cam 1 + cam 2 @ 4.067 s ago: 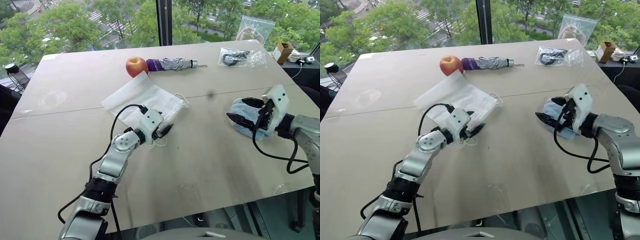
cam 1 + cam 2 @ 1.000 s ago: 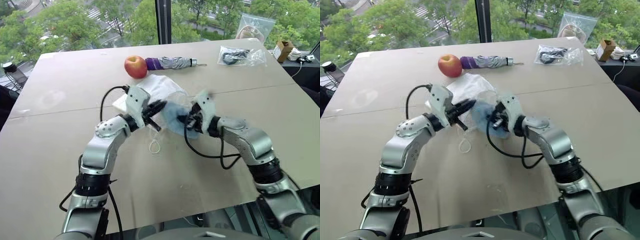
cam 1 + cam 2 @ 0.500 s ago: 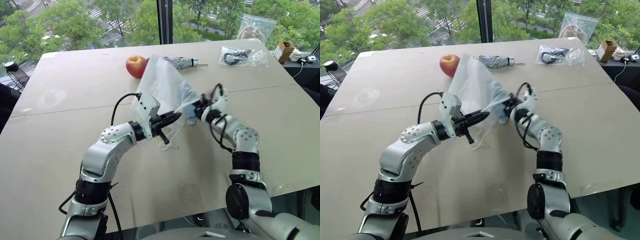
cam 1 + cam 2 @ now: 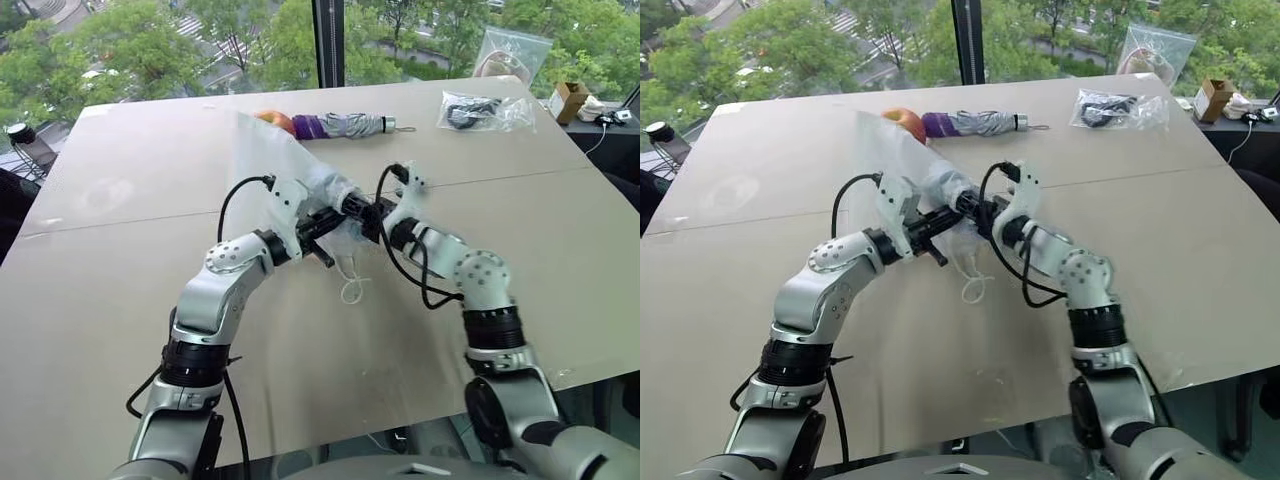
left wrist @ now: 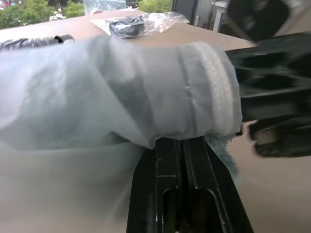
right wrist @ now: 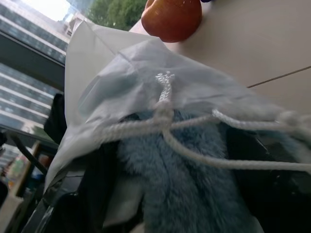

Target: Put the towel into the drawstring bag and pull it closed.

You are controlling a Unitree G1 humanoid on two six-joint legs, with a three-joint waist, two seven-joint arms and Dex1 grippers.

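a robot's two arms meet above a beige table (image 4: pixel 120 330), lifting the drawstring bag (image 4: pixel 262 150), a thin white see-through pouch, clear of the surface. the left gripper (image 4: pixel 335 218) has its black fingers pressed together, pinching the bag's mouth edge. the right gripper (image 4: pixel 366 213) faces it, just beside the bag's mouth; its fingers stand partly open. the bag's far corner rises toward an apple (image 4: pixel 277 119), partly veiling it, and a folded purple-and-grey umbrella (image 4: pixel 350 125) lies just beside that apple. a white cord loop (image 4: pixel 352 290) dangles below the bag's mouth.

the head views barely show the towel. the right wrist view shows the towel (image 6: pixel 194 194), blue and fluffy, sitting inside the bag's mouth with knotted white cord crossing it. the left wrist view shows the bag's gathered hem draped over the closed left fingers (image 5: pixel 187 194), with a clear plastic bag (image 5: pixel 141 23) of dark items beyond.
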